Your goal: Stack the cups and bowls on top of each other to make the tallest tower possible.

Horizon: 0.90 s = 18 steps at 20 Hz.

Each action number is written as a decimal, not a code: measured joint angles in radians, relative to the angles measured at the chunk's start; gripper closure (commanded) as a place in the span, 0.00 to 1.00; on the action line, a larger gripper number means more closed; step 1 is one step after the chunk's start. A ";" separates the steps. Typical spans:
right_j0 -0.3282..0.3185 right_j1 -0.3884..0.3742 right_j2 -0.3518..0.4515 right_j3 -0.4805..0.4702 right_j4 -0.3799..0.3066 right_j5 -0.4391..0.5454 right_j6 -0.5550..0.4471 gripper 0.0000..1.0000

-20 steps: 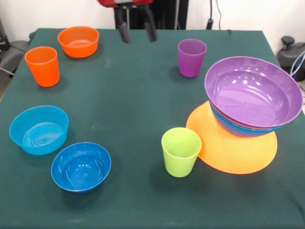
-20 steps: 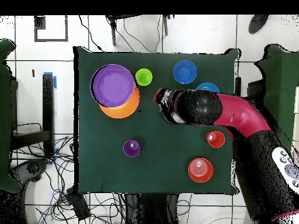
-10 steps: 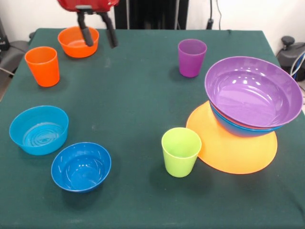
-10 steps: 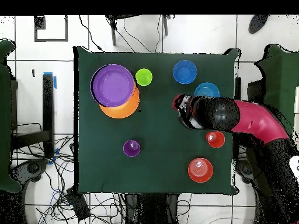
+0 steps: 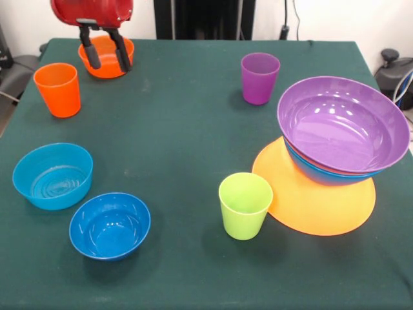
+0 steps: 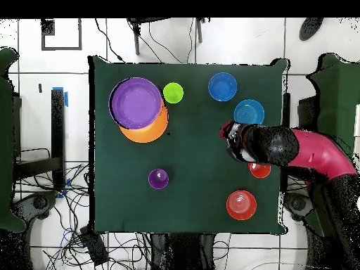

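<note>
green cloth covers the worktop (image 5: 181, 116), and every piece of the task stands on it. the tower (image 5: 335, 155) occupies the right side of the front view: the orange-yellow plate (image 5: 316, 200) lies flat as the base, a blue bowl (image 5: 322, 175) sits on it with a thin red rim showing above, and the purple bowl (image 5: 342, 123) nests on top, tilted toward the camera. a wide base at the bottom is a sound choice for height, though the tilt suggests the upper bowls are not seated level.

the loose pieces stand upright and apart, which leaves room for a grasp on each. the lime green cup (image 5: 245, 205) stands just beside the base; the purple cup (image 5: 260, 77) stands behind the tower. at the left are the orange cup (image 5: 58, 89), the light blue bowl (image 5: 53, 175) and the dark blue bowl (image 5: 110, 225).

the gripper (image 5: 104, 53) hangs at the far left, in front of the small orange bowl (image 5: 106, 57). its fingers (image 5: 120, 53) are spread and hold nothing, with the bowl's near wall seen between them. whether they straddle the rim or hover above it cannot be told. the likely step is picking up this bowl.
</note>
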 measured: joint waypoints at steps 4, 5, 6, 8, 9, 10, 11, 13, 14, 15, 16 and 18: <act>-0.016 -0.008 0.003 0.000 -0.004 0.012 0.000 0.00; -0.020 -0.011 0.004 0.000 -0.004 0.017 0.000 0.00; -0.024 -0.015 0.006 0.000 -0.005 0.025 0.000 0.00; -0.029 -0.020 0.010 -0.003 -0.005 0.048 0.000 0.00; -0.029 -0.020 0.012 -0.006 -0.005 0.063 0.000 0.00; -0.029 -0.021 0.014 -0.010 -0.006 0.078 0.000 0.00; -0.029 -0.021 0.015 -0.013 -0.006 0.089 0.000 0.00; -0.029 -0.021 0.018 -0.021 -0.007 0.110 0.000 0.00; -0.029 -0.021 0.020 -0.026 -0.007 0.120 0.000 0.00; -0.029 -0.021 0.021 -0.031 -0.007 0.128 0.000 0.00; -0.030 -0.021 0.023 -0.037 -0.009 0.138 0.000 0.00; -0.030 -0.020 0.024 -0.044 -0.010 0.144 0.000 0.00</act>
